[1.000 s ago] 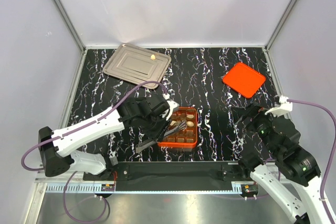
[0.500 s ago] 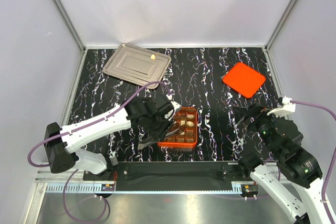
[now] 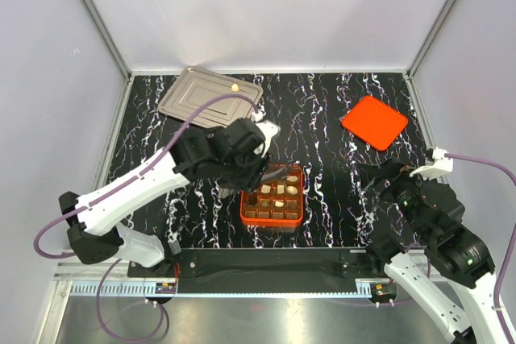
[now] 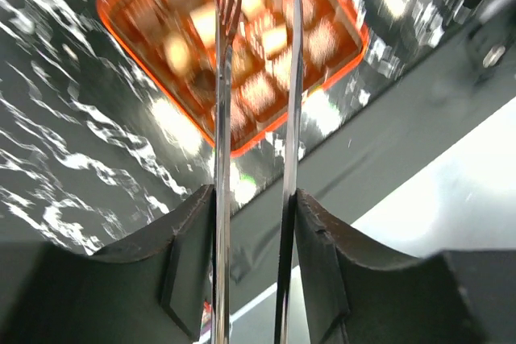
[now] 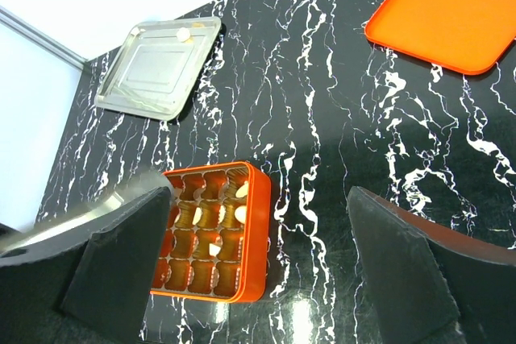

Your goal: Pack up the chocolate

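Top external: tiny cream and brown chocolate pieces (image 3: 280, 190)

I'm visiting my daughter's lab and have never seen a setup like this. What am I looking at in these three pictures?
These are two white robot arms bolted at the near edge of a black marbled table. The wide picture looks down from above and behind them. The other two come from small cameras on each wrist, so each shows its own two fingers. The left end effector grips thin metal tongs, whose tips hang over an orange plastic box with a grid of cells, several holding small brown and cream chocolates. The right end effector is open and holds nothing. Farther back lie a flat silver metal tray with one cream chocolate piece on it, and a flat orange plastic lid.
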